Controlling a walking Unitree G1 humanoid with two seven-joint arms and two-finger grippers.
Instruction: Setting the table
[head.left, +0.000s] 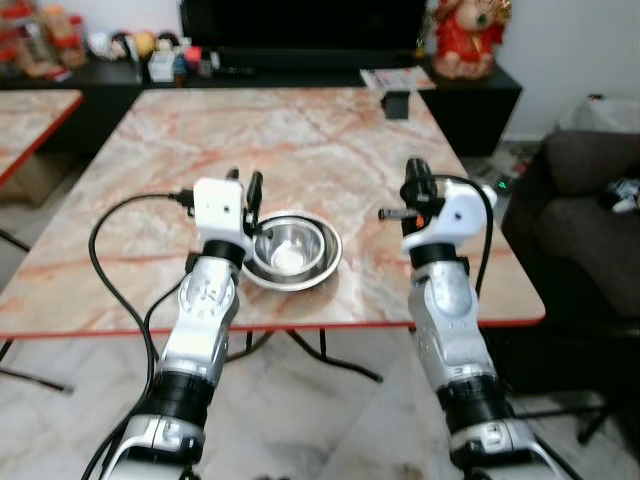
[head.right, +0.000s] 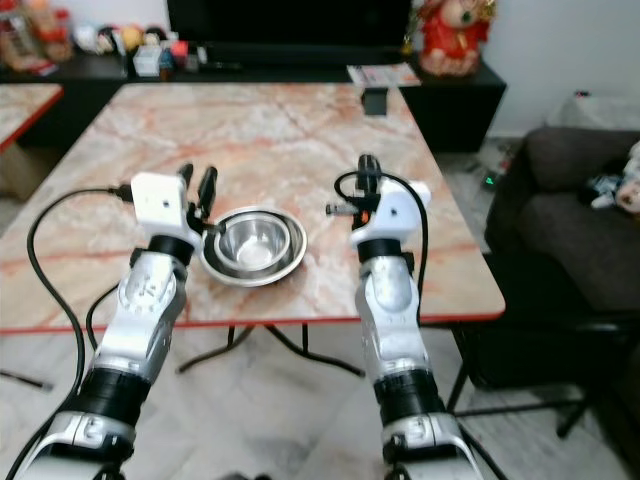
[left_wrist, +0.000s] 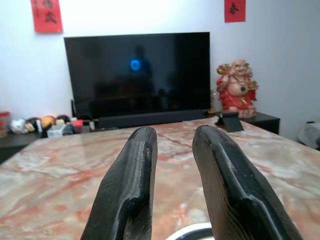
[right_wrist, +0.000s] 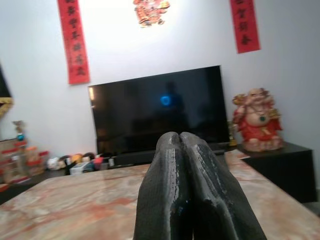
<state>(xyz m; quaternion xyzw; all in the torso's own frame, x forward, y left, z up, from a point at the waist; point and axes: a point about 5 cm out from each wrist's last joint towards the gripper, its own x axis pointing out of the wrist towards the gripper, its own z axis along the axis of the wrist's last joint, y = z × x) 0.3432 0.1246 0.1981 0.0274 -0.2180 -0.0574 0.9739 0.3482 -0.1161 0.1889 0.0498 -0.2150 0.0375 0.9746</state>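
A stainless steel bowl (head.left: 291, 250) sits on the marble worktop (head.left: 300, 140) just beside the left gripper (head.left: 246, 190), jaws slightly parted and empty; the right gripper (head.left: 416, 180), jaws closed and empty, hovers apart; light, rigid, likely slippery, best pinched at its rim.

Marble-patterned table (head.left: 300, 140) standing on pale tiled floor (head.left: 330, 420). Black television (left_wrist: 137, 75) sitting against white wall (right_wrist: 200, 35), red banners (right_wrist: 73, 40) hanging, red figurine (left_wrist: 236, 87) sitting beside it, dark sofa (head.left: 590, 200) to the right.
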